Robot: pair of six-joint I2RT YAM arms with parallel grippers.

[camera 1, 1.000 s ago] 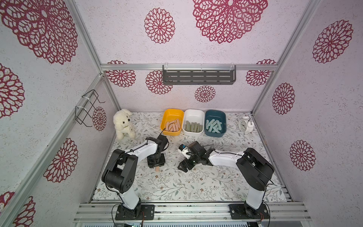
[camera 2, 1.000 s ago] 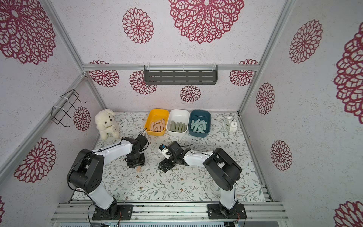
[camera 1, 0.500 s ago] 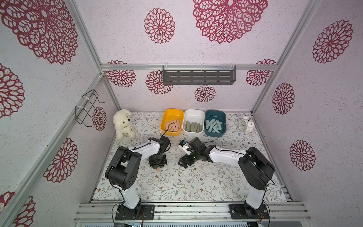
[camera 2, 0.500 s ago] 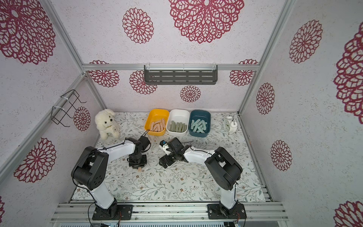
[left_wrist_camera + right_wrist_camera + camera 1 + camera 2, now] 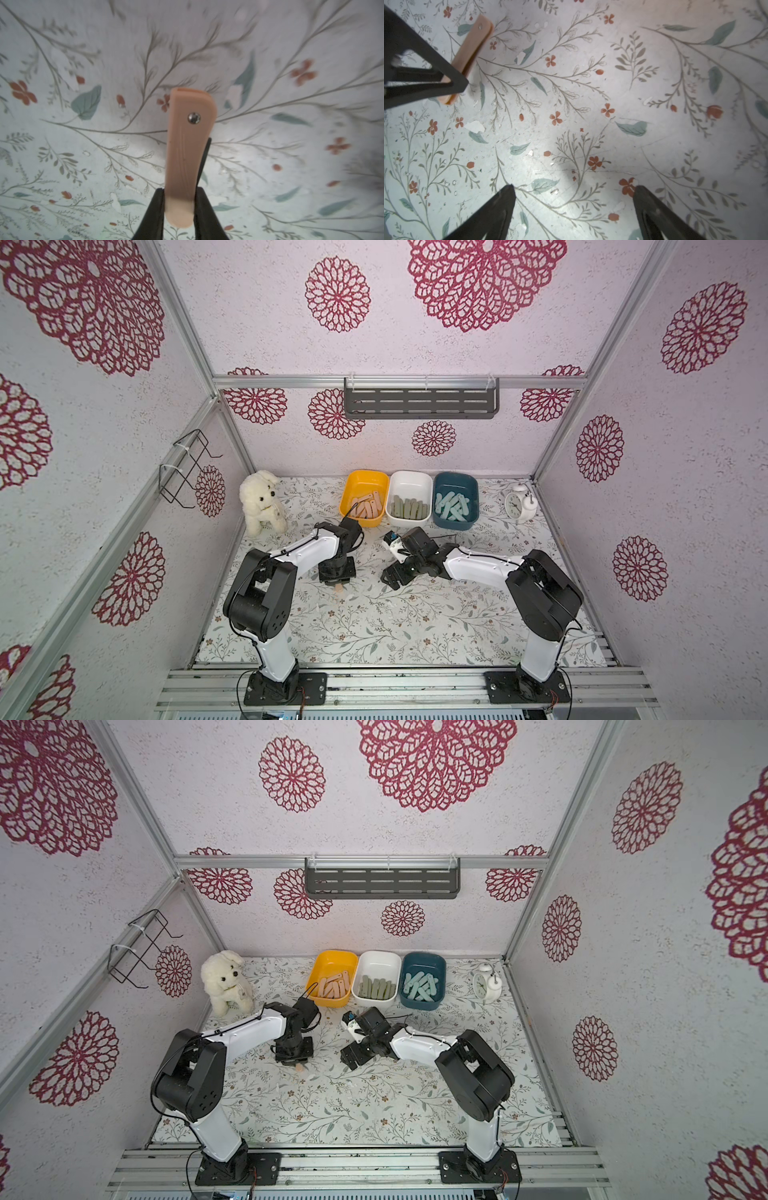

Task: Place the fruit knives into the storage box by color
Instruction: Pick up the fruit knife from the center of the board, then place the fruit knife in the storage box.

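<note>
**A:** Well, what does the left gripper [image 5: 180, 194] hold?

**B:** A pink knife [image 5: 190, 141]. The jaws are pinched on one end of it, and the rest sticks out past the tips, with a metal rivet near the free end.

**A:** Where is that knife over the mat [image 5: 654, 124]?

**B:** Low down, about mid-table, in front of the tubs. In a top view only its tip [image 5: 340, 588] shows under the gripper. Whether it touches the mat cannot be told.

**A:** And the right gripper [image 5: 573, 187]?

**B:** Its jaws stand wide apart with nothing between them but bare mat. It hangs near the left one, on its right and clear of it; its wrist view shows the knife off to one side.

**A:** Further back?

**B:** Three tubs sit side by side at the mat's far edge. The yellow tub [image 5: 361, 479] has pink knives [image 5: 365, 506], the white tub [image 5: 409, 477] has green knives [image 5: 409, 508], and the teal tub [image 5: 455, 477] has mint knives [image 5: 451, 506].

**A:** Anything beside them?

**B:** A dog [image 5: 262, 502] stands left of the row and a clock [image 5: 517, 504] right of it. On the back wall above hangs a shelf [image 5: 419, 402].
</note>
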